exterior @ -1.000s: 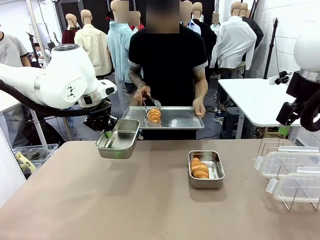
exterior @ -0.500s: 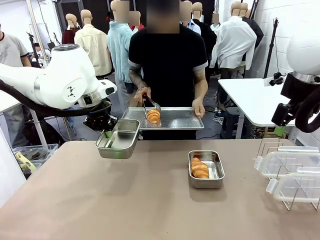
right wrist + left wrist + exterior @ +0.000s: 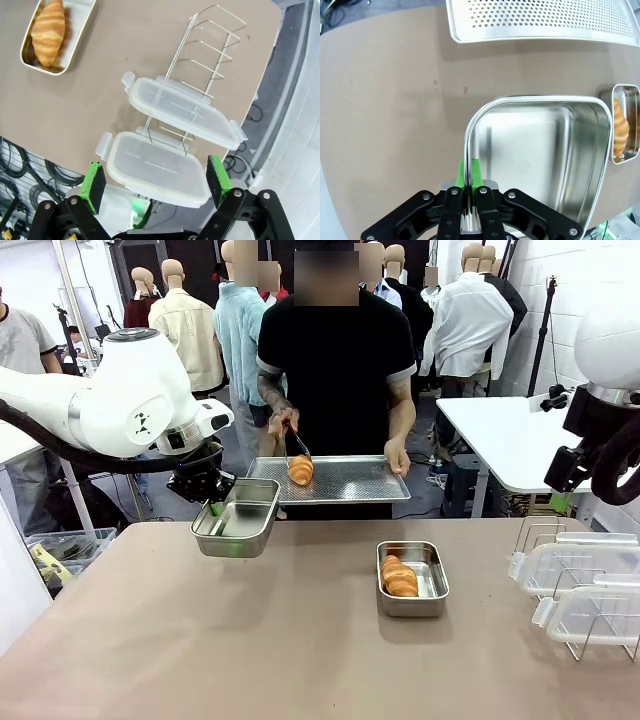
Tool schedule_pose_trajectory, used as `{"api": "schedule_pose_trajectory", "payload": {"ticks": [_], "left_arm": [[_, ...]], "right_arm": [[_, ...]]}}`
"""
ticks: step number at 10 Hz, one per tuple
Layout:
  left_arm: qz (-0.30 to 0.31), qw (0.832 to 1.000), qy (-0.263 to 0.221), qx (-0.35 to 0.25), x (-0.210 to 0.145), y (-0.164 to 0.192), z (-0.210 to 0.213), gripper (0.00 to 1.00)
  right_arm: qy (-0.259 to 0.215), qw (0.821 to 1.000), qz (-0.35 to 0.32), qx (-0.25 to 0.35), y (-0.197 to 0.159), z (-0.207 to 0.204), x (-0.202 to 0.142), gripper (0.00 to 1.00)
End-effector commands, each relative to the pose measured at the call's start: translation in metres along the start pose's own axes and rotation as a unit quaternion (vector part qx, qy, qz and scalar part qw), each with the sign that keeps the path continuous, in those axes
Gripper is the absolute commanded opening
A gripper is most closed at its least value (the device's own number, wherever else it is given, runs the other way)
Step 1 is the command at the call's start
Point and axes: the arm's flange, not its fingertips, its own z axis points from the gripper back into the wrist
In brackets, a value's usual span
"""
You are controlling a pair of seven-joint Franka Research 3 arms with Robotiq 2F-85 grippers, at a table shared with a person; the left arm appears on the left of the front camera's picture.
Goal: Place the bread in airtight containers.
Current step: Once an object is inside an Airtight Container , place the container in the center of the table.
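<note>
Jaws of the left gripper (image 3: 469, 172) are pinched shut on the rim of an empty steel tin (image 3: 540, 150), with a green pad on either side of its wall. The tin is held lifted at the far edge of the table (image 3: 300, 640), just below the person's perforated baking tray (image 3: 350, 480), apparently so a croissant can be dropped straight in. That croissant (image 3: 299, 471) hangs in tongs (image 3: 298, 445) over the tray's end nearest the held tin, gripped by one hand (image 3: 283, 425). The other hand (image 3: 397, 455) steadies the tray's corner. A second tin (image 3: 432, 585) sits on the table, unlidded, with a croissant (image 3: 399, 577) inside. The left arm comes in from the side, wrist bent down to the tin. The right gripper (image 3: 156, 180) hangs with jaws wide and empty above two clear lids (image 3: 170, 107) leaning in a wire rack (image 3: 210, 45), likely posed to fetch one.
</note>
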Motion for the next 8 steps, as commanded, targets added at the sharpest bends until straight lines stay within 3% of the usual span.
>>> {"api": "schedule_pose_trajectory", "payload": {"ticks": [1,8], "left_arm": [[0.0,1.0,-0.003,0.0,0.0,0.0004,0.0035,0.0],[0.0,1.0,-0.003,0.0,0.0,0.0004,0.0035,0.0]], "right_arm": [[-0.001,1.0,-0.008,-0.007,0.0002,-0.0006,0.0044,1.0],[-0.001,1.0,-0.008,-0.007,0.0002,-0.0006,0.0044,1.0]]}}
